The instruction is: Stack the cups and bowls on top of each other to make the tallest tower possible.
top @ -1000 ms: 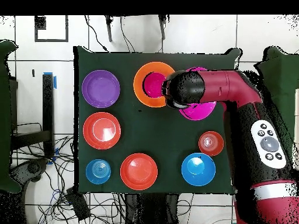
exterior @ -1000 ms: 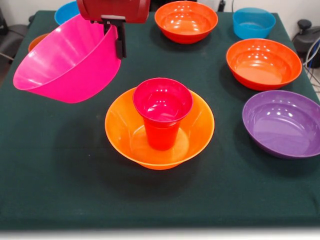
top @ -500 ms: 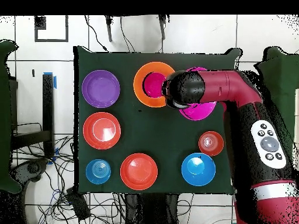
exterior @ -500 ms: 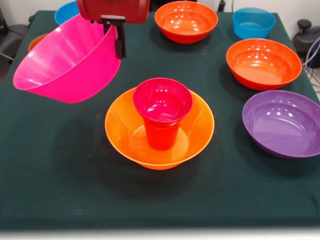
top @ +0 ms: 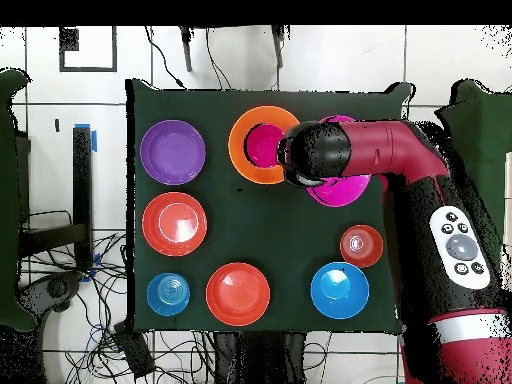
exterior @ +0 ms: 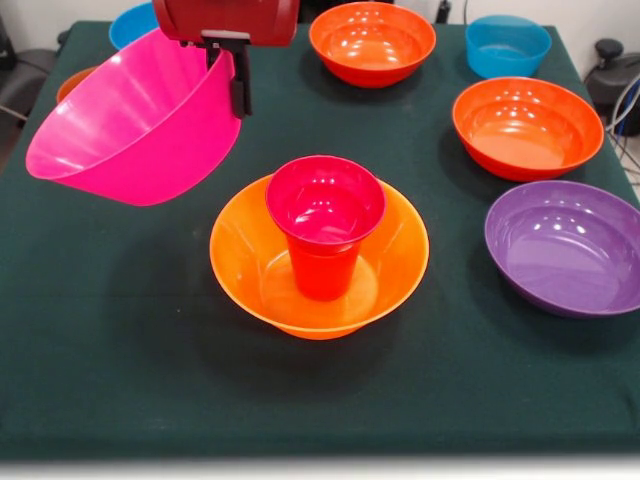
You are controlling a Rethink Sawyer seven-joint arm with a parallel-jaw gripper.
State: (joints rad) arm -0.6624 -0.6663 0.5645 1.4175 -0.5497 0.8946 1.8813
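While the cup (exterior: 325,228) is standing upright in the yellow-orange bowl (exterior: 319,262) at table centre, the gripper (exterior: 232,75) is holding the large pink bowl (exterior: 140,122) by its rim at ten o'clock (tilted, clear of the cloth), jaws pinched on the wall; the purple bowl (exterior: 566,245) is sitting at three o'clock.

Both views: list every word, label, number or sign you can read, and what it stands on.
None can be read.
Arm: a grey panel of round buttons with small marks, too small to read.
Bowls, cup and table: no print shows.
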